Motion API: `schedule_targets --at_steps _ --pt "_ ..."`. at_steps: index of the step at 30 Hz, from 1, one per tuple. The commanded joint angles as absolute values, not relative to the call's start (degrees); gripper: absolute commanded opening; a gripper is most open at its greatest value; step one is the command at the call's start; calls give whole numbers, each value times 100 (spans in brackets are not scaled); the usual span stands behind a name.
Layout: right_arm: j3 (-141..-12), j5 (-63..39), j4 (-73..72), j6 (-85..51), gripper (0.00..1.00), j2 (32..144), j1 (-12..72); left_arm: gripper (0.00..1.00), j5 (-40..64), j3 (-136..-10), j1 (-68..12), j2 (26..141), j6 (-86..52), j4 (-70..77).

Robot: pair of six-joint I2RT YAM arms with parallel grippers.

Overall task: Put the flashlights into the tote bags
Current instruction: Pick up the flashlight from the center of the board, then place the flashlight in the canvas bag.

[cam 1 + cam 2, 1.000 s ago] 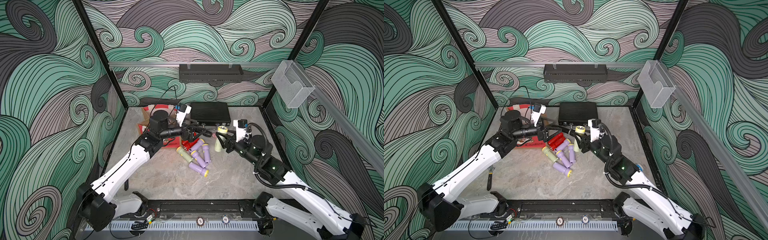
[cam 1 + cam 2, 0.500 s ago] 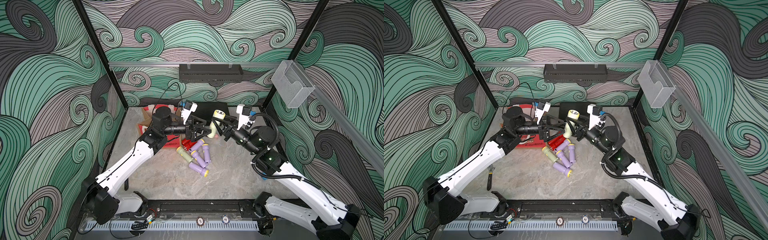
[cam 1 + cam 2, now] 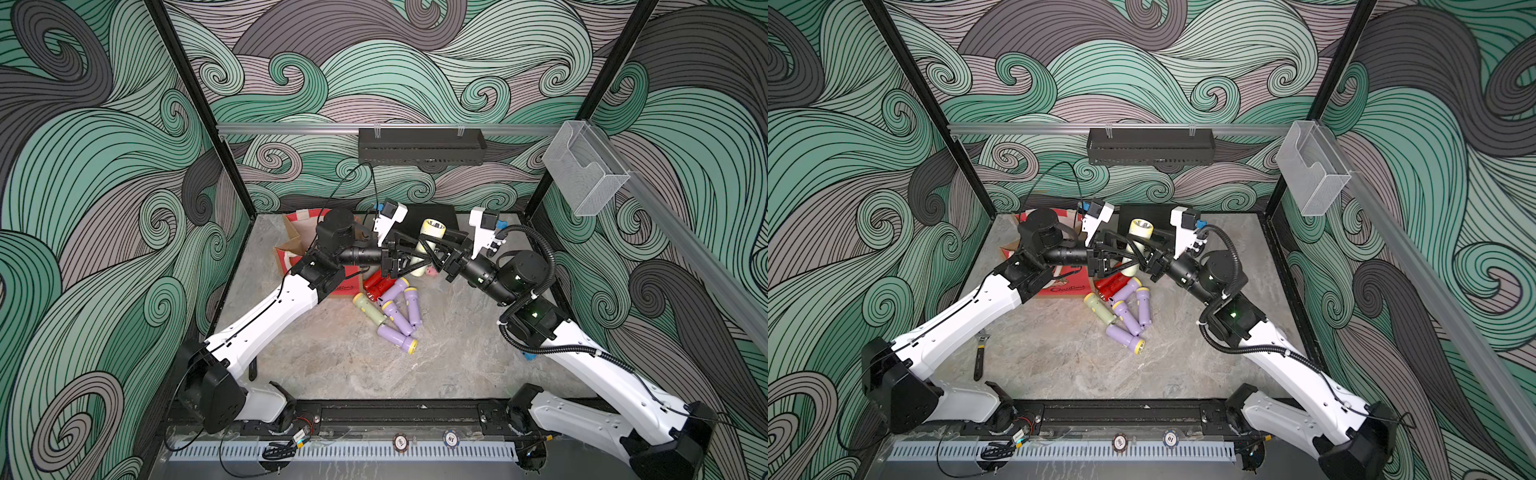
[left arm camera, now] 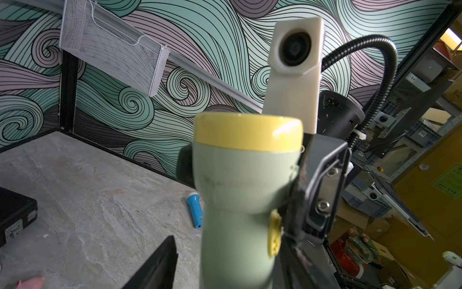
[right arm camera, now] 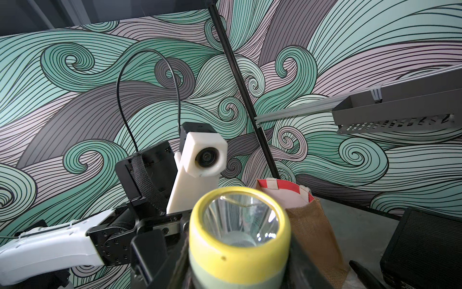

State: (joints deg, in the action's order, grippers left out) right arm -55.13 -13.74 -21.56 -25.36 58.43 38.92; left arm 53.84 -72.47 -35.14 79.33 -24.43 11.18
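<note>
Now higher: green flashlight (image 3: pixel 432 229), off marbled grey tabletop (image 3: pixel 353 357); swirl-print walls (image 3: pixel 374 62).

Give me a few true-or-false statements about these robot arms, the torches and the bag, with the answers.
1. The right gripper holds a pale green flashlight with a yellow head. True.
2. That flashlight lies flat on the table. False: it is held above the table, head up.
3. Several lilac flashlights lie together on the table. True.
4. The tote bag stands by the right arm. False: it is beside the left arm.
5. A blue flashlight lies on the table. True.
</note>
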Motion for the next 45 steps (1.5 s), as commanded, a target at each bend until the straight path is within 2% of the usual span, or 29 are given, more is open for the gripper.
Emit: schedule_targets --at_steps 1,4,7,13,17,20,21,25,29,31,38,41,45 --pt "-5497 -1446 -2443 -2619 0 5826 3869 61 5516 -7475 -3559 8024 -2392 1236" --pt "-5493 -1437 -2436 -2594 0 5844 3863 60 5527 -7480 -3570 8059 -2375 1231" --pt "-5525 -1446 -2404 -2573 0 5869 3868 52 5523 -7481 -3577 8086 -2355 1233" --pt "-5537 -1399 -2355 -2544 0 5932 3865 28 5510 -7490 -3584 8070 -2326 1194" --pt "-5518 -1380 -2297 -2510 0 5955 3867 6 5418 -7500 -3577 8024 -2200 995" --pt "-5511 -1355 -2196 -2457 0 5941 3867 0 5119 -7502 -3577 7940 -2036 728" --pt "-5515 -1350 -2160 -2436 3 5933 3867 0 4986 -7505 -3577 7910 -1965 616" --pt "-5493 -1205 -1902 -2341 43 5867 3867 0 3994 -7721 -3553 7793 -1453 -393" --pt "-5409 -947 -1557 -2229 75 5773 3872 0 3229 -7847 -3434 7652 -1237 -1014" --pt "-5371 -852 -1386 -2160 99 5703 3873 0 2915 -7962 -3339 7607 -1149 -1330" --pt "-5229 -516 -657 -1953 99 5502 3872 0 1061 -9008 -2770 7924 -873 -3287" --pt "-5273 -500 -386 -1909 99 5539 3867 0 677 -9389 -2419 8270 -1055 -3790" --pt "-5457 -591 -17 -1838 99 5681 3879 0 -429 -9757 -2255 8633 -1055 -4270"
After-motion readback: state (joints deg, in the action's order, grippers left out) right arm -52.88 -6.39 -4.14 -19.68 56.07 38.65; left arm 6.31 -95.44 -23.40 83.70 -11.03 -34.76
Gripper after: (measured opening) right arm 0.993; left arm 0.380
